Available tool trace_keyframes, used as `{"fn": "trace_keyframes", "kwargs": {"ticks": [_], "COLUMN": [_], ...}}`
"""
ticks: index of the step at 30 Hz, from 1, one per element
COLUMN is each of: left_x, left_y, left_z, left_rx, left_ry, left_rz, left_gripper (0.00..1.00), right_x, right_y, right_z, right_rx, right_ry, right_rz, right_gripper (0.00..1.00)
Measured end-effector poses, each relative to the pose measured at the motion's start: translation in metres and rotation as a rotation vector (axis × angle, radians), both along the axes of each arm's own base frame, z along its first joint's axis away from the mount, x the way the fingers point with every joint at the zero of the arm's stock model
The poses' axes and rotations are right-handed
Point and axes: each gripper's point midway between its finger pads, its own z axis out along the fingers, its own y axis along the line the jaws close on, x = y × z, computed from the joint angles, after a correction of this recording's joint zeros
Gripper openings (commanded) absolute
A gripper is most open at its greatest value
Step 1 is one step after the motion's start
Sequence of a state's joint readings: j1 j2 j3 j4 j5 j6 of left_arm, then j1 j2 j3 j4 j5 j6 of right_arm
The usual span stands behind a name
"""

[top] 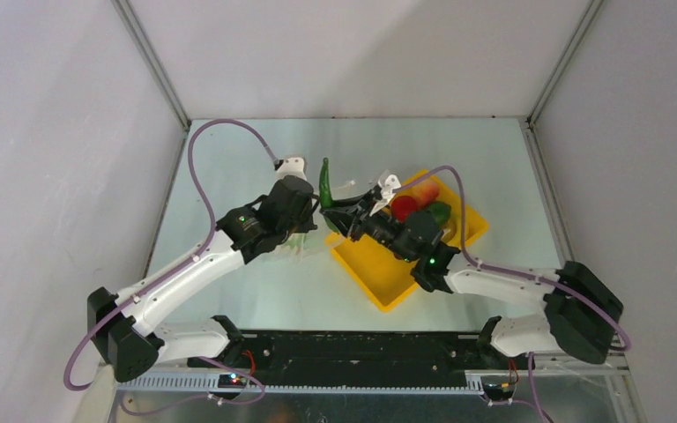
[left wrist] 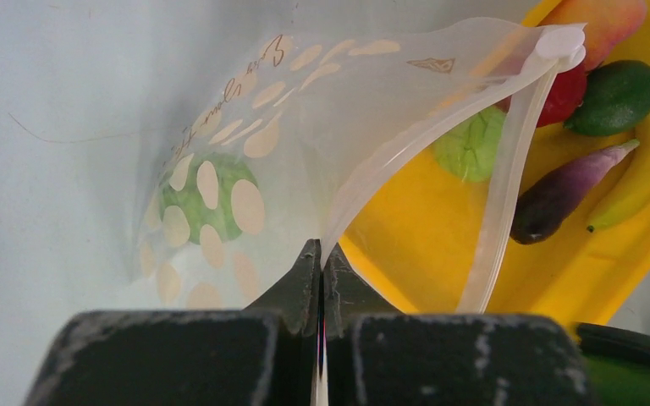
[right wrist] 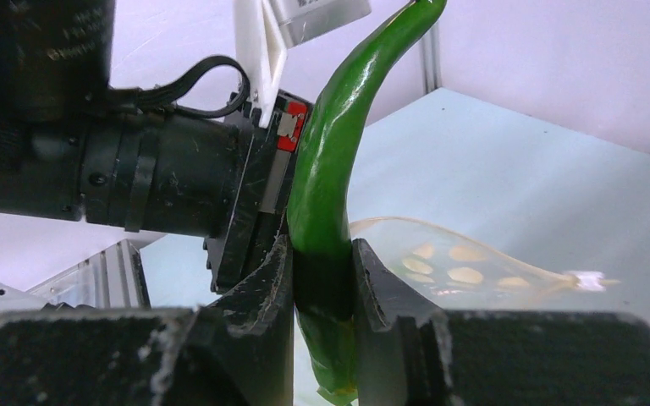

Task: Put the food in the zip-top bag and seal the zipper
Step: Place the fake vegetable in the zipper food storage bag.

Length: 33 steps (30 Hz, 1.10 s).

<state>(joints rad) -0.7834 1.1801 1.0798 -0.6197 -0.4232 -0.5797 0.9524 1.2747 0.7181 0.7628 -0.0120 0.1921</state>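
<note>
Green cucumber (right wrist: 326, 186) stands clamped in the right gripper (right wrist: 323, 275) at centre frame, just beside the zip-top bag (left wrist: 245, 110), whose edge the left gripper (left wrist: 319, 262) pinches tight. Its long curve could snag the limp mouth and fold it closed.

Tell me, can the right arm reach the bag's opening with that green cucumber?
Probably yes. The left fingers pinch one edge of the bag, holding it open, and the right fingers hold the cucumber close by with nothing in between.

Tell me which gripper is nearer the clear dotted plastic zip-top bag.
Left gripper: its fingers pinch the bag's edge. Right gripper holds the long green cucumber close beside it.
</note>
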Motion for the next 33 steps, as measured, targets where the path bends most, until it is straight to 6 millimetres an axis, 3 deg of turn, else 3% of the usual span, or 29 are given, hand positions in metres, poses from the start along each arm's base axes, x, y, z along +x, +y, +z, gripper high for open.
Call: {"fn": "trace_keyframes", "kwargs": {"ticks": [4, 6, 10, 12, 13, 15, 21, 24, 29, 33], "left_x": [-0.003, -0.004, -0.006, -0.007, -0.008, -0.009, -0.009, -0.010, -0.010, -0.008], "left_y": [0.000, -0.001, 0.000, 0.000, 0.001, 0.004, 0.008, 0.007, 0.007, 0.009], "left_z": [-0.003, -0.003, 0.000, 0.002, 0.002, 0.004, 0.006, 0.006, 0.006, 0.006], "left_rx": [-0.007, -0.011, -0.024, -0.032, -0.031, -0.030, -0.027, -0.029, -0.026, -0.018], "left_ry": [0.019, 0.025, 0.023, 0.022, 0.023, 0.018, 0.013, 0.013, 0.010, 0.005], "left_rz": [-0.001, 0.001, 0.001, 0.000, 0.001, 0.007, 0.018, 0.015, 0.016, 0.027], "left_gripper": [0.00, 0.00, 0.00, 0.00, 0.00, 0.00, 0.00, 0.00, 0.00, 0.00], "right_x": [0.001, 0.002, 0.004, 0.005, 0.007, 0.011, 0.011, 0.005, 0.005, 0.026], "right_y": [0.020, 0.026, 0.033, 0.033, 0.032, 0.029, 0.024, 0.015, -0.015, -0.049], "right_z": [-0.014, -0.022, -0.032, -0.033, -0.033, -0.034, -0.033, -0.020, 0.006, -0.008], "right_rx": [0.012, 0.012, 0.013, 0.015, 0.016, 0.020, 0.004, 0.009, 0.041, -0.006], "right_ry": [-0.010, -0.009, 0.008, 0.017, 0.016, 0.028, 0.041, 0.042, 0.082, 0.183], "right_rz": [0.025, 0.028, 0.028, 0.017, -0.001, -0.023, -0.050, -0.060, -0.106, -0.214], "right_gripper": [0.15, 0.22, 0.50, 0.74, 0.92, 0.99, 0.99, 0.99, 1.00, 0.99]}}
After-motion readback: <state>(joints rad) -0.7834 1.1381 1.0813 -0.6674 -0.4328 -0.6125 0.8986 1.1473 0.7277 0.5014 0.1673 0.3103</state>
